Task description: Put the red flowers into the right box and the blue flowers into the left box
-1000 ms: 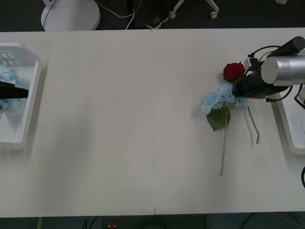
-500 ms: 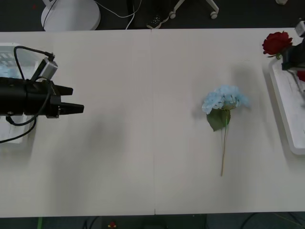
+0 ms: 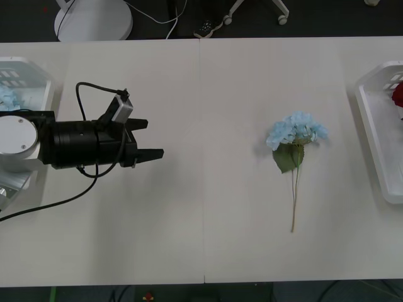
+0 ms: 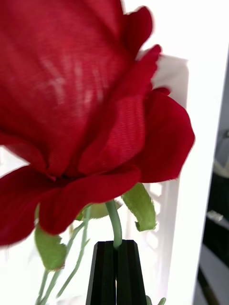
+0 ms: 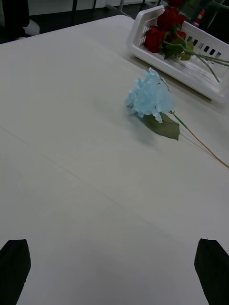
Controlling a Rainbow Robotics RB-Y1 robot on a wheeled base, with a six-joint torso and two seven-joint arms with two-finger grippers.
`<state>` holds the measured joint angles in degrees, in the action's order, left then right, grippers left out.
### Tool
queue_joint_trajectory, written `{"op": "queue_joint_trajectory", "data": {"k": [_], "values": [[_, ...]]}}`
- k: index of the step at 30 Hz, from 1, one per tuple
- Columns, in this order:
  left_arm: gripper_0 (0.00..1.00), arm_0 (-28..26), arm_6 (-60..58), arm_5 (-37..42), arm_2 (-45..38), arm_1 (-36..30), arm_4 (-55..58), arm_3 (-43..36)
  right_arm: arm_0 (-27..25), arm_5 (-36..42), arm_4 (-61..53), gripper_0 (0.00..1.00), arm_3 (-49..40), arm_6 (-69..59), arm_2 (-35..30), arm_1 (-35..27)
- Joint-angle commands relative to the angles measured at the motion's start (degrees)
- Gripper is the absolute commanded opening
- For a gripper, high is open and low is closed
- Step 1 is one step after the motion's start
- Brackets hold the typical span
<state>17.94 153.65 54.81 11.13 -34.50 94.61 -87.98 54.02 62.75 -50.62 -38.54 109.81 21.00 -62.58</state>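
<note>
One blue flower (image 3: 296,132) lies on the table right of centre, its stem pointing toward the front edge; it also appears as the blue flower (image 5: 150,97) ahead in the left wrist view. My left gripper (image 3: 148,138) is open and empty over the table's left half, well short of it, its black fingers (image 5: 14,267) spread wide. My right gripper (image 4: 116,245) is shut on the green stem of a red flower (image 4: 86,109) over the white right box (image 3: 368,119). More red flowers (image 5: 162,28) lie in that right box (image 5: 191,81). A blue flower (image 3: 6,97) lies in the left box (image 3: 47,94).
A table seam runs front to back through the middle (image 3: 203,189). A white chair base (image 3: 94,19) and cables lie on the dark floor beyond the far edge. Bare tabletop separates my left gripper from the loose blue flower.
My left arm came out of the left box and swung right across the table. My right arm lifted the red flower from beside the blue one and carried it right, over the right box.
</note>
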Motion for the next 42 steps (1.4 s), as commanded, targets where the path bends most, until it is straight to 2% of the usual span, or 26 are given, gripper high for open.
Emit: {"op": "queue_joint_trajectory", "data": {"k": [1, 7, 11, 15, 16, 17, 19, 23, 26, 30, 35, 40, 42], "values": [[1.00, 2.18, 1.35, -3.48, 3.11, 1.28, 0.93, -2.11, -2.25, -5.97, 3.24, 0.00, -0.57, -2.76, -1.13, 2.11], [1.00, 2.18, 1.35, -2.42, 2.23, 1.10, 1.28, -2.02, -6.12, -12.30, 5.53, 0.00, -0.57, -6.98, -1.13, 4.92], [1.00, 2.89, 1.35, 0.57, 1.09, 1.10, 1.28, -1.23, -6.56, -12.65, 5.44, 0.00, -0.57, -7.33, -1.05, 5.36], [1.00, 5.00, 1.35, 6.37, -0.41, 1.19, 1.37, 1.85, -6.73, -12.65, 4.82, 0.38, -0.48, -7.86, -1.13, 5.45], [1.00, 5.35, 1.35, 7.07, -0.67, 1.10, 1.28, 2.03, -6.73, -12.65, 4.65, 0.43, -0.48, -7.94, -1.13, 5.45], [1.00, 5.79, 1.35, 8.12, -1.37, 1.10, 1.28, 2.11, -6.65, -12.74, 3.95, 0.53, -0.48, -8.21, -1.13, 5.45], [1.00, 5.87, 1.35, 8.21, -2.16, 1.19, 1.37, 2.11, -6.73, -12.65, 3.07, 0.67, -0.48, -8.56, -1.40, 5.36], [1.00, 6.05, 1.35, 7.68, -2.25, 1.19, 1.89, 2.03, -6.73, -11.94, 2.01, 0.83, -0.48, -8.30, -2.72, 4.92], [1.00, 6.05, 1.35, 6.63, -2.34, 1.19, 2.68, 2.03, -6.73, -7.99, -2.12, 0.92, -1.89, -7.68, -4.91, 3.43], [1.00, 6.23, 1.35, 5.58, -2.25, 1.19, 2.86, 2.11, -6.73, 0.18, -7.22, 1.00, -6.55, -7.59, -6.67, 1.58], [1.00, 6.31, 1.35, 4.61, -2.34, 1.19, 3.12, 2.11, -6.73, 9.32, -16.45, 1.00, -12.26, -8.56, -8.08, 0.27], [1.00, 6.31, 1.35, 3.82, -2.34, 1.19, 3.21, 2.03, -7.79, 14.07, -27.26, 1.00, -16.92, -10.40, -7.99, -0.09], [1.00, 6.31, 1.35, 3.64, -2.43, 1.19, 3.21, 2.11, -9.37, 14.86, -29.89, 1.00, -21.40, -13.83, -7.99, -0.17]]}}
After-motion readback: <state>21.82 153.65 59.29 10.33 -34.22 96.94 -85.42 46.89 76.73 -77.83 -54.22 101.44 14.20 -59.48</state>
